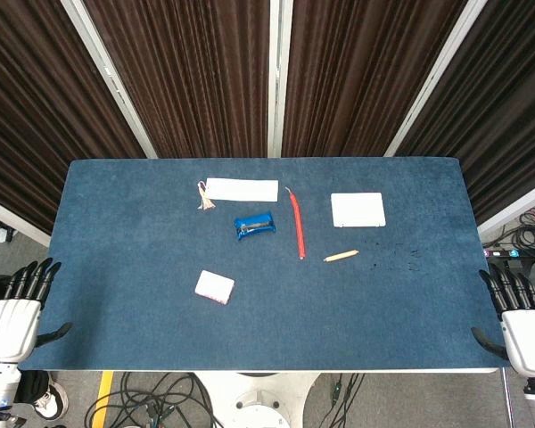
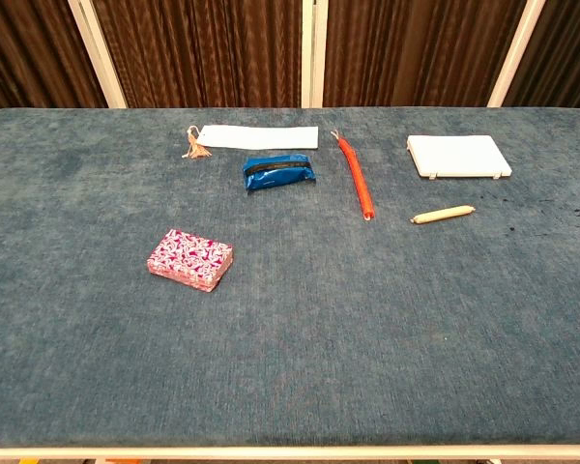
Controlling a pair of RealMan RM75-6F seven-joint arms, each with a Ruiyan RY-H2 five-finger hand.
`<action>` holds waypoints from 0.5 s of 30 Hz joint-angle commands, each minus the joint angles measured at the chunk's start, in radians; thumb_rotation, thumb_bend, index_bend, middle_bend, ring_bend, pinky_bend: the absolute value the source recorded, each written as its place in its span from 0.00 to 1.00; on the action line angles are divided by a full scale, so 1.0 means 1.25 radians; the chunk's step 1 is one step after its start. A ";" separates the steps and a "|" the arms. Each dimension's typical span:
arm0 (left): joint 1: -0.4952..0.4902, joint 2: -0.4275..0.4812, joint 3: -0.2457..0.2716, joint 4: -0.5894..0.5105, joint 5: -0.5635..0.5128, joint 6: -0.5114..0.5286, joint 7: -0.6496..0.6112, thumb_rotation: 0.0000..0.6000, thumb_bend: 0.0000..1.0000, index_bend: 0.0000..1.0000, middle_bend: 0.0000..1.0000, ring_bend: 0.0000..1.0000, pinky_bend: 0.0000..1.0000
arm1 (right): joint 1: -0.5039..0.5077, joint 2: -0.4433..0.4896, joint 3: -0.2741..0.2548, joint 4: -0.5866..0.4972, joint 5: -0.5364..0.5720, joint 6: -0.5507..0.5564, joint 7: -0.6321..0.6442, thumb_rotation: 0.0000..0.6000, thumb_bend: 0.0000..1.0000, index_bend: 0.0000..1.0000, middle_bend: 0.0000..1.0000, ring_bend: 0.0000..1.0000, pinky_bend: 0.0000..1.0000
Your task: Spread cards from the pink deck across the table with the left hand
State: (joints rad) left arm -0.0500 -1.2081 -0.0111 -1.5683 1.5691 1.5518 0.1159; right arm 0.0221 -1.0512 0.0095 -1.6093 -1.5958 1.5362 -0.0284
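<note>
The pink deck (image 1: 215, 287) (image 2: 189, 259) lies flat as one neat stack on the blue table, left of centre and toward the front. My left hand (image 1: 18, 308) hangs off the table's left front corner, fingers straight and apart, holding nothing. My right hand (image 1: 520, 318) sits off the right front corner in the same pose, also empty. Both hands are far from the deck. Neither hand shows in the chest view.
Behind the deck lie a blue pouch (image 1: 254, 225) (image 2: 279, 173), a white strip with a tassel (image 1: 240, 190) (image 2: 256, 137), a red pen-like stick (image 1: 297, 223) (image 2: 355, 177), a white flat box (image 1: 358, 209) (image 2: 458, 156) and a small wooden stick (image 1: 341, 256) (image 2: 443, 214).
</note>
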 commanded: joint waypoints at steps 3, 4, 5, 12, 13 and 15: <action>0.000 0.008 0.001 -0.009 0.006 0.003 0.009 1.00 0.00 0.04 0.03 0.00 0.10 | 0.001 -0.001 0.000 -0.002 -0.001 -0.001 0.004 1.00 0.10 0.00 0.00 0.00 0.00; 0.000 0.010 0.002 -0.011 0.007 0.002 0.011 1.00 0.00 0.04 0.03 0.00 0.10 | 0.001 -0.001 0.000 -0.001 0.000 -0.003 0.004 1.00 0.10 0.00 0.00 0.00 0.00; 0.000 0.011 0.003 -0.014 0.008 0.002 0.011 1.00 0.00 0.04 0.03 0.00 0.10 | 0.001 -0.001 -0.001 0.000 0.001 -0.004 0.004 1.00 0.10 0.00 0.00 0.00 0.00; -0.011 0.016 0.018 -0.031 0.028 -0.021 0.004 1.00 0.00 0.04 0.03 0.00 0.10 | -0.003 0.006 0.002 0.002 0.007 0.001 0.014 1.00 0.10 0.00 0.00 0.00 0.00; -0.015 0.017 0.022 -0.035 0.034 -0.029 0.006 1.00 0.00 0.04 0.03 0.00 0.10 | -0.003 0.007 0.002 0.002 0.008 0.001 0.017 1.00 0.10 0.00 0.00 0.00 0.00; -0.024 0.018 0.029 -0.041 0.049 -0.042 0.016 1.00 0.00 0.04 0.03 0.00 0.11 | -0.004 0.008 0.002 0.001 0.011 0.000 0.023 1.00 0.10 0.00 0.00 0.00 0.00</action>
State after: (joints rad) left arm -0.0714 -1.1872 0.0181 -1.6135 1.6185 1.5098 0.1275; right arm 0.0176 -1.0416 0.0121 -1.6073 -1.5829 1.5365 -0.0016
